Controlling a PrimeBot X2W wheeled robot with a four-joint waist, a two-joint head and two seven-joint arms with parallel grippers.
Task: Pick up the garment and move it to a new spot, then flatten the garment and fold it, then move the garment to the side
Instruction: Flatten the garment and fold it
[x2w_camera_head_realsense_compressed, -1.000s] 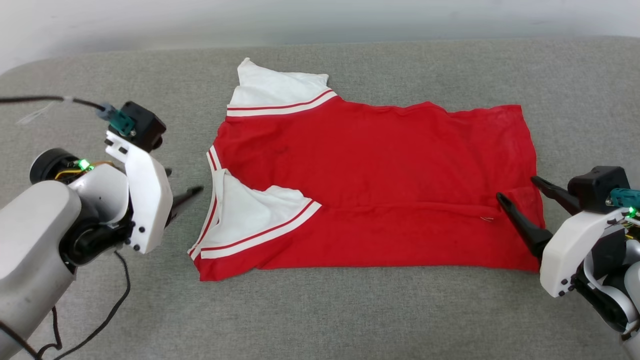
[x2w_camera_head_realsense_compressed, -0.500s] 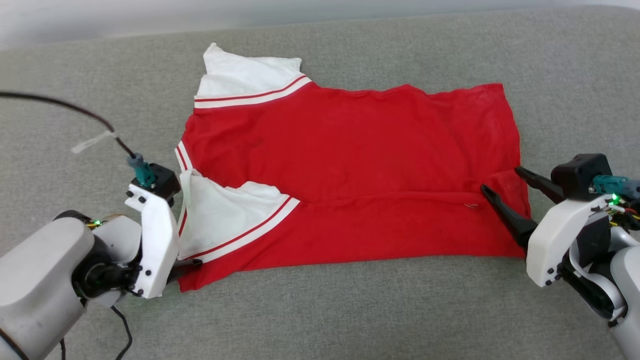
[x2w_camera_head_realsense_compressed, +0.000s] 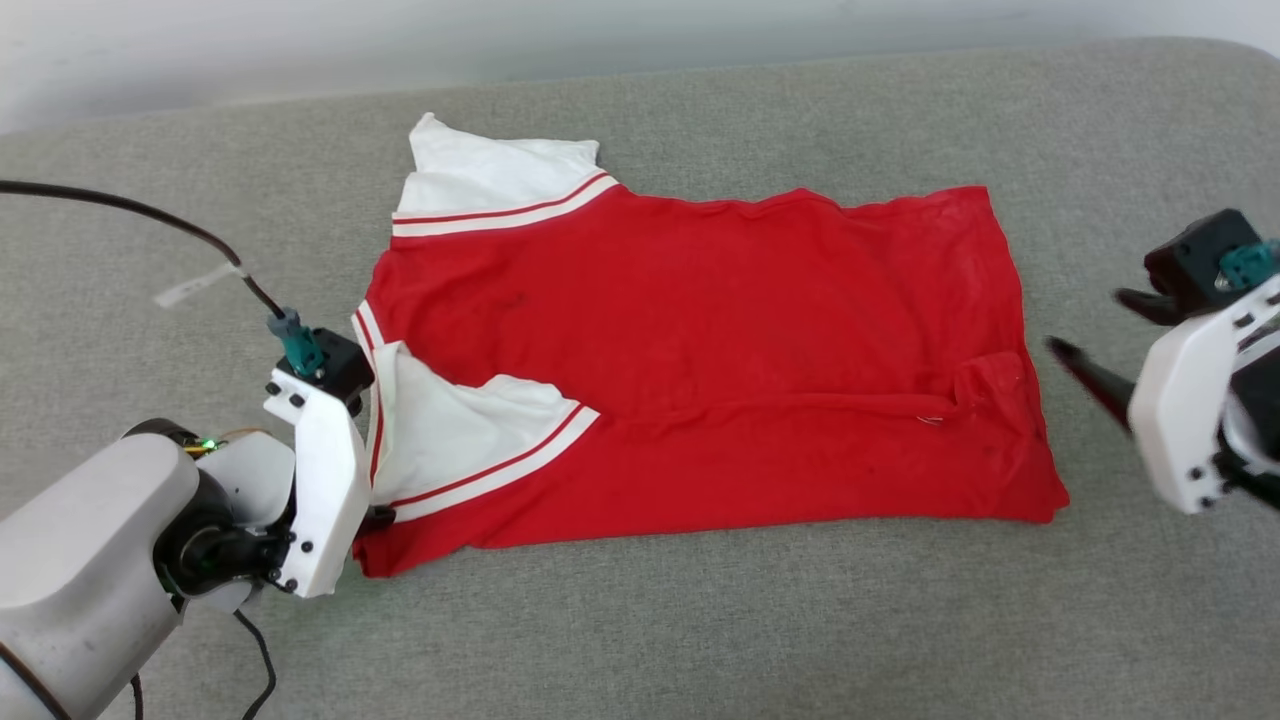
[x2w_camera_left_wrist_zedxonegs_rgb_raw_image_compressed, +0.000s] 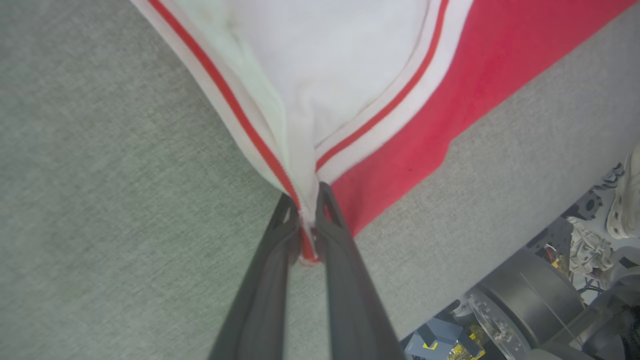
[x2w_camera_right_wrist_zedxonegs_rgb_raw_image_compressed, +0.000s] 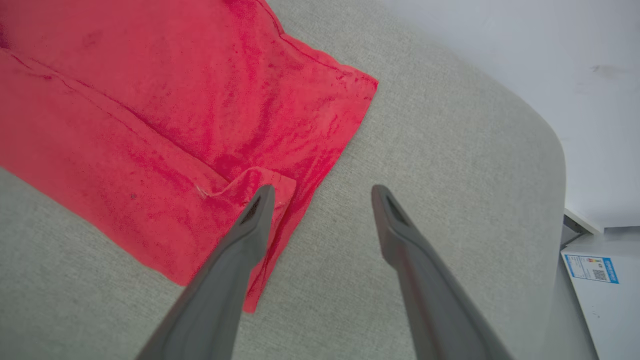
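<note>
Robot arms flank a red jersey T-shirt (x2w_camera_head_realsense_compressed: 720, 350) spread across a grey fabric-covered surface (x2w_camera_head_realsense_compressed: 700, 640). At the collar end, the left gripper (x2w_camera_left_wrist_zedxonegs_rgb_raw_image_compressed: 305, 192) has its two dark fingers drawn close together, clamping the red-and-white striped trim (x2w_camera_left_wrist_zedxonegs_rgb_raw_image_compressed: 232, 107) at the edge of the near white sleeve (x2w_camera_left_wrist_zedxonegs_rgb_raw_image_compressed: 330, 60). A sliver of that trim shows between the fingers, just below their tips. In the left wrist view the sleeve fans out ahead of the gripper from the pinch, with the shirt's red body running off to the gripper's right and bare grey fabric to its left. The far white sleeve (x2w_camera_head_realsense_compressed: 500, 175) lies well beyond this gripper, at the shirt's opposite edge. A black cable (x2w_camera_head_realsense_compressed: 130, 205) arcs to the back of the left wrist.

At the hem end, the right gripper (x2w_camera_right_wrist_zedxonegs_rgb_raw_image_compressed: 322, 192) stands with its fingers spread wide and nothing between them. In the right wrist view the fingertip nearer the shirt overlaps a small turned-up fold (x2w_camera_right_wrist_zedxonegs_rgb_raw_image_compressed: 245, 177) at the hem's corner, while the other finger sits over bare grey fabric. Whether that tip touches the cloth cannot be told. A pale wall (x2w_camera_right_wrist_zedxonegs_rgb_raw_image_compressed: 500, 50) rises past the surface's rounded edge, ahead of this gripper. In the head view the right gripper is blurred, just beside the hem.
</note>
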